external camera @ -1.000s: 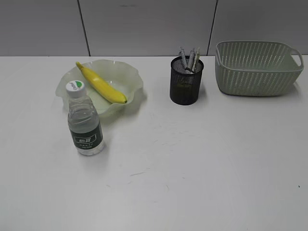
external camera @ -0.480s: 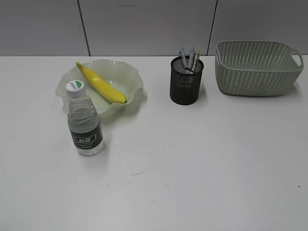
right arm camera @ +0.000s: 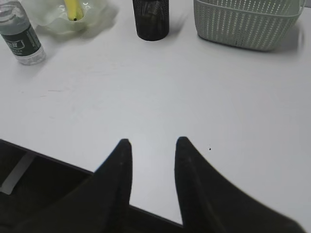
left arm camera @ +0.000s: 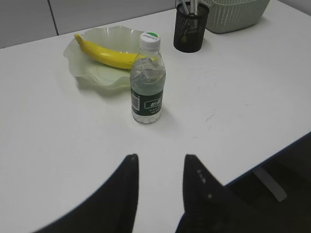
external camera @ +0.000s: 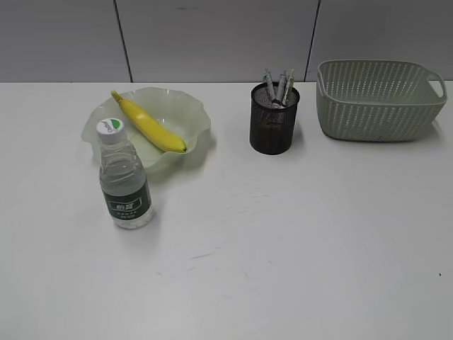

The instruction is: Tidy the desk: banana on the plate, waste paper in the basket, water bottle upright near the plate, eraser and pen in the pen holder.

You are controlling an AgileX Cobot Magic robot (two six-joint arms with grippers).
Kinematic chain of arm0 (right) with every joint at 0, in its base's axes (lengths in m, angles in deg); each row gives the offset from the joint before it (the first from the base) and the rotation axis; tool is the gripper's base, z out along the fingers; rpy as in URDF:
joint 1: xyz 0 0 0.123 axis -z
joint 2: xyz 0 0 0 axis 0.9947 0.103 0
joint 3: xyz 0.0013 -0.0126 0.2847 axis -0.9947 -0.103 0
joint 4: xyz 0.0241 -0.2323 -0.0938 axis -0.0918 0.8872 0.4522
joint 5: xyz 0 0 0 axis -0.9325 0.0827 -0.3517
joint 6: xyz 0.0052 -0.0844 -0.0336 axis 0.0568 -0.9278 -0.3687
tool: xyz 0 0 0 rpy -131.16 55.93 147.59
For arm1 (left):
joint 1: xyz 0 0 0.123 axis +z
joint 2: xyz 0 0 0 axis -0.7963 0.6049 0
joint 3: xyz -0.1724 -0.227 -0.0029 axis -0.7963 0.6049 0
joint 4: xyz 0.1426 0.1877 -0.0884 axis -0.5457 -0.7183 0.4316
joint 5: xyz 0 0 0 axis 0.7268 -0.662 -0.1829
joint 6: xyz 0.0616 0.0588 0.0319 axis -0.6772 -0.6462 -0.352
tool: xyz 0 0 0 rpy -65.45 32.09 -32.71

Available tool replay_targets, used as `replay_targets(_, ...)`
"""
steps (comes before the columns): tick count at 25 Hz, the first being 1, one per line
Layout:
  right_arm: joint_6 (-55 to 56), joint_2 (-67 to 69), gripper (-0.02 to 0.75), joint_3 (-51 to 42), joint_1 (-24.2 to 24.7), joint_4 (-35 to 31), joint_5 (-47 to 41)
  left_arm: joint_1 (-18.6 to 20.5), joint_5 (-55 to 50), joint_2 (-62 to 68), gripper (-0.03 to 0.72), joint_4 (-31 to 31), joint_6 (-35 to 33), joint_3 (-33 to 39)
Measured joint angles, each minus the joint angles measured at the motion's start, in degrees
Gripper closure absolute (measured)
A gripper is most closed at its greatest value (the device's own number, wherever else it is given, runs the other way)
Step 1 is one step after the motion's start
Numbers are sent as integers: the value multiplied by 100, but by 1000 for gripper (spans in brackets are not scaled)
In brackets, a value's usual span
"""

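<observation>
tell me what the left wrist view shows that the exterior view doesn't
Only the left wrist view shows the left gripper, open and empty, and the table's near edge. Only the exterior view shows the whole basket. Both show the banana on the plate, the upright bottle beside it, and the pen holder.

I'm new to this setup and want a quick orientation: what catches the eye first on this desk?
The yellow banana stands out most, lying across the pale green wavy plate at the back left. Just in front of the plate, a water bottle stands upright. Further right sit a black mesh pen holder with pens in it and a pale green basket at the back right.
</observation>
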Motion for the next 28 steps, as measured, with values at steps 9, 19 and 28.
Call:
replay_targets(9,0,0,492,0,290,-29,0,364,0,0,453,-12,0,0)
replay_targets(19,0,0,492,0,1980,-34,0,2956,0,0,452,-43,0,0)
replay_targets(28,0,0,493,0,2108,-39,0,3125,0,0,452,-43,0,0)
